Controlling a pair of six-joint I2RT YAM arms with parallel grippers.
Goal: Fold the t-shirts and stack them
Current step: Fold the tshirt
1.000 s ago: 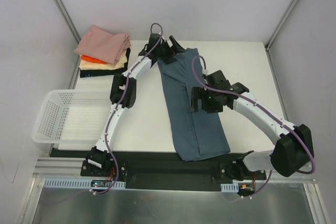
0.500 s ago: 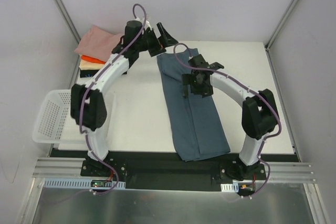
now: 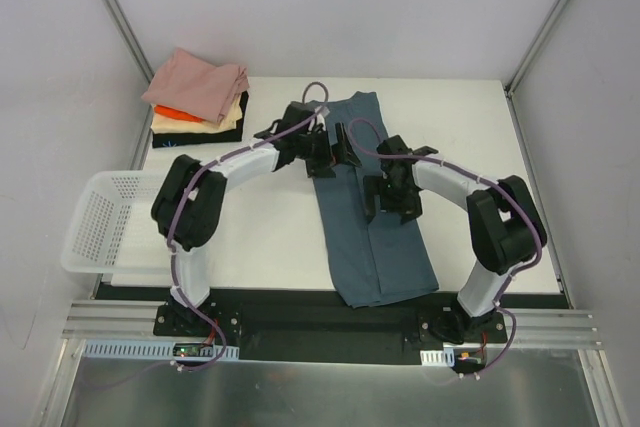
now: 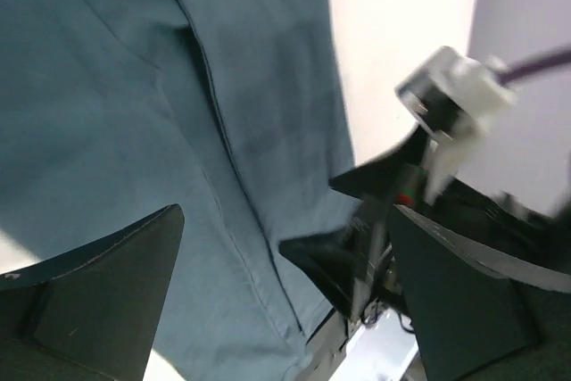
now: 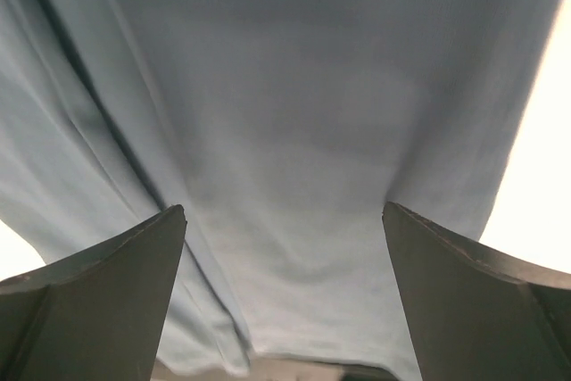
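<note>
Both were wide open and gripping nothing: left end effector [image 4: 284,216] and right end effector [image 5: 285,211] hovered over the long-folded slate-blue t-shirt [image 3: 385,257].

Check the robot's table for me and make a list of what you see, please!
Surface: white table, flat.
Job's things: blue tee folded into a long strip; stack of folded tees at the far left corner, pink on top.
Clutter: white basket at the left edge.
Grippers: left jaws open, right jaws open, both over the blue tee, empty.
Cables: purple cables run along both arms.
Surroundings: grey walls.
</note>
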